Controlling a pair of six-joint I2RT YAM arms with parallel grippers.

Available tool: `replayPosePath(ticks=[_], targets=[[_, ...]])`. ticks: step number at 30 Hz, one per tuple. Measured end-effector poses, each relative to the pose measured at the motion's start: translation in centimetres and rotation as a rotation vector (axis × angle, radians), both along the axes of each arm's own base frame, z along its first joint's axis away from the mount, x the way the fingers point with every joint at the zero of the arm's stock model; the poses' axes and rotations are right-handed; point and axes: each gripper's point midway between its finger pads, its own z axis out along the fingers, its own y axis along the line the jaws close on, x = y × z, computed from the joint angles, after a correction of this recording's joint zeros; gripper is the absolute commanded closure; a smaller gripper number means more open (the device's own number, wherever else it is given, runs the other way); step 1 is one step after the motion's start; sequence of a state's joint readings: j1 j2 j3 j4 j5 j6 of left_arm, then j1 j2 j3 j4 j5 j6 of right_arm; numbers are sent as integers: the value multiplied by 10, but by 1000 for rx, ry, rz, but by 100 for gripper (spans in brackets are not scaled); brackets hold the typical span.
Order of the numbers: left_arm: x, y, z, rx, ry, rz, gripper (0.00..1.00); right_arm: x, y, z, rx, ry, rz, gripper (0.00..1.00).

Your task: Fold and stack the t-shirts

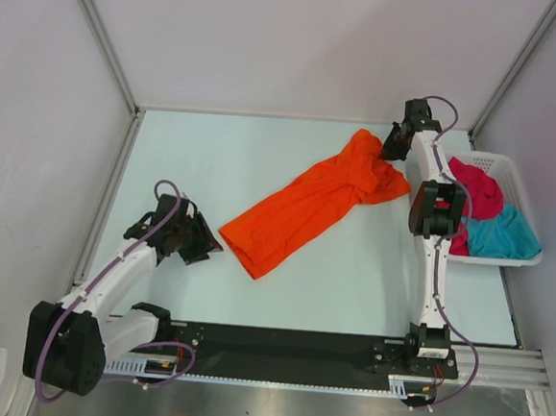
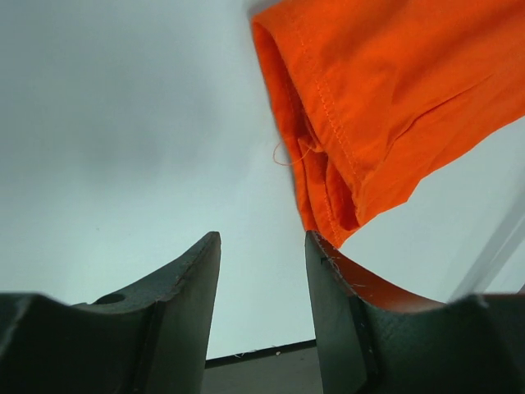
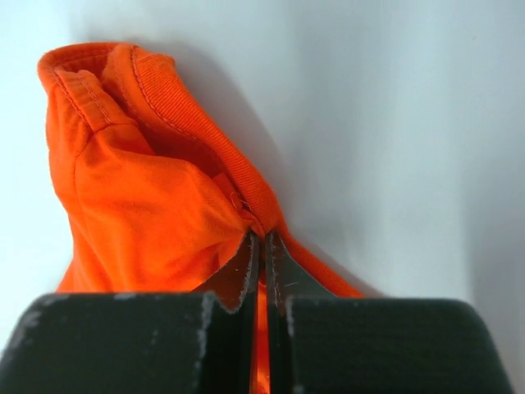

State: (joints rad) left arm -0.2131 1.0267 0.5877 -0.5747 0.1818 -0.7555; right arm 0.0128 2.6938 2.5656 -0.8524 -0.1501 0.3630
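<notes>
Clearly early going: the right end effector [image 3: 261, 246] is clenched on the ribbed collar of the bright orange cloth t-shirt [image 1: 307, 210], which lies bunched in a twisted strip slanting across the pale table [image 1: 215, 155], while the left end effector [image 2: 262, 246] hangs released and empty just beside the shirt's hem end. Nothing looks folded or stacked yet, and the crimson red cloth t-shirt [image 1: 479, 185] and teal blue cloth t-shirt [image 1: 502, 235] sit crumpled in the white plastic lattice basket [image 1: 520, 259] at the table's right edge. The right arm crosses the basket's left side, hiding part of both shirts.
</notes>
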Motion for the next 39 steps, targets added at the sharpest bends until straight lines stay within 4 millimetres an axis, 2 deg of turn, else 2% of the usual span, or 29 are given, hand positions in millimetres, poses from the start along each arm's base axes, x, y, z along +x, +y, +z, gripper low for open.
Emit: replayPosePath(ticks=[2,7,11,15,20,23,26,33,39], targets=[[1,0,0,4,2,2,49,3,-1,2,7,-13,-3,89],[4,1,-1,7,-1,9,48,3,12,10,15,-30,22,85],[9,0,-2,7,-9,13,47,-3,26,40,5,-58,51,85],[14,-1,-8,7,8,16,46,-13,44,98,-52,-137,95,82],[25,-6,-9,-9,3,23,46,-45,88,189,-81,-280,179,68],[33,-9,-8,-26,-9,32,45,-71,113,219,-74,-321,238,62],[39,-11,-11,-36,-8,44,45,-88,126,215,-79,-305,277,60],[50,-14,-17,-46,-6,58,45,-108,116,147,-116,-122,286,57],[56,-16,-26,-48,5,66,45,-120,111,122,-135,-54,290,54]])
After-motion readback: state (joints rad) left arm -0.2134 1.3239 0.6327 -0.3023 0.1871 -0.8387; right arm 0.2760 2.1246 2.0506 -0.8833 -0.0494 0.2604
